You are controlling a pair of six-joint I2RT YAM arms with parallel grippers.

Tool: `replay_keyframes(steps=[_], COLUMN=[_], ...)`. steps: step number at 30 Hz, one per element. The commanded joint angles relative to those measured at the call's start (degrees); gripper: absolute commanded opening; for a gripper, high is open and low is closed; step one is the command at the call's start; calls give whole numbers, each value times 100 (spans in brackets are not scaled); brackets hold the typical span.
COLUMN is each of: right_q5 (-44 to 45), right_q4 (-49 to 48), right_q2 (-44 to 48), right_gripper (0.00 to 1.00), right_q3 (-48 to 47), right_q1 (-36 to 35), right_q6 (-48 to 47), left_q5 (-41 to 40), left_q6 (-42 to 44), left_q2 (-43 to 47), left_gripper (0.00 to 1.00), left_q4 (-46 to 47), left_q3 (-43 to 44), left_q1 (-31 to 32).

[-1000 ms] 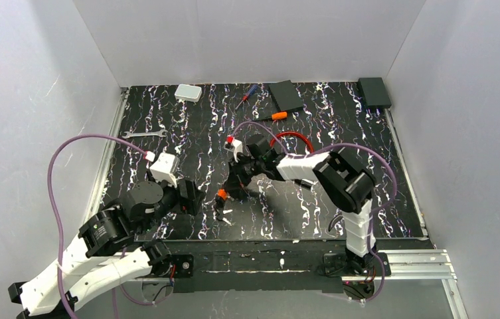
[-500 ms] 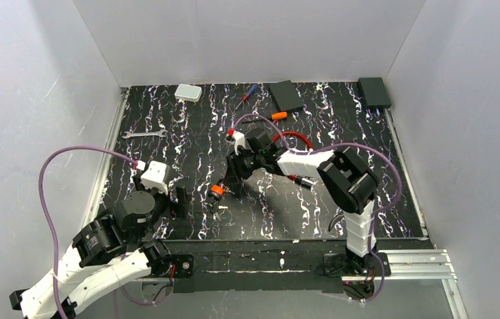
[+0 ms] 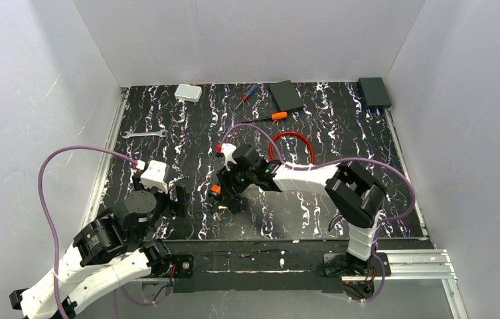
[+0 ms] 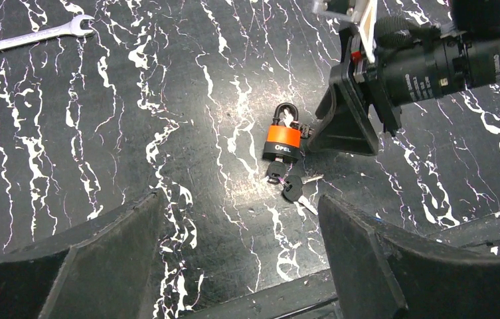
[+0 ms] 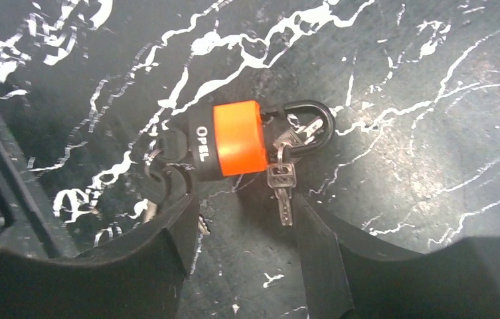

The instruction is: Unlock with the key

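The padlock (image 5: 237, 138), black with an orange band, lies flat on the marbled table (image 3: 215, 191) (image 4: 282, 143). A black-headed key (image 4: 275, 171) sits at its keyhole end, and a second black-headed key (image 4: 293, 188) lies beside it. A small silver key (image 5: 280, 183) hangs from the shackle (image 5: 313, 113). My right gripper (image 5: 244, 222) is open, its fingertips just short of the padlock and holding nothing (image 3: 232, 196). My left gripper (image 4: 240, 266) is open and empty, well back from the padlock (image 3: 179, 199).
A silver wrench (image 3: 144, 134) (image 4: 28, 40) lies at the left. Behind the right arm are a red cable loop (image 3: 291, 143) and an orange-handled screwdriver (image 3: 270, 117). Along the back are a white box (image 3: 188, 92), a small screwdriver (image 3: 247, 95) and two black blocks (image 3: 286, 95) (image 3: 374, 92).
My right gripper has opened and let go of the padlock, which now lies on the table, and the hand has turned. My left arm moved slightly left.
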State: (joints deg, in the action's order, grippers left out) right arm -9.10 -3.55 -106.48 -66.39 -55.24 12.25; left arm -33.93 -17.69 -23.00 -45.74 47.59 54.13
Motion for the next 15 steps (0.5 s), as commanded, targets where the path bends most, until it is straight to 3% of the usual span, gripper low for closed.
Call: replay_keyframes(steps=[1, 15], right_q5=[858, 878], right_q4=[185, 324], right_q2=[-84, -842], right_gripper=[63, 67], right_q3=[13, -481], right_q1=[-74, -397], right_q6=[-523, -1425], left_q5=[-228, -260], left_q6=[62, 108], left_q2=[59, 78], left_gripper=[84, 84], left_q4=[-79, -54], left_q3=[-41, -53], left_q1=[-8, -8])
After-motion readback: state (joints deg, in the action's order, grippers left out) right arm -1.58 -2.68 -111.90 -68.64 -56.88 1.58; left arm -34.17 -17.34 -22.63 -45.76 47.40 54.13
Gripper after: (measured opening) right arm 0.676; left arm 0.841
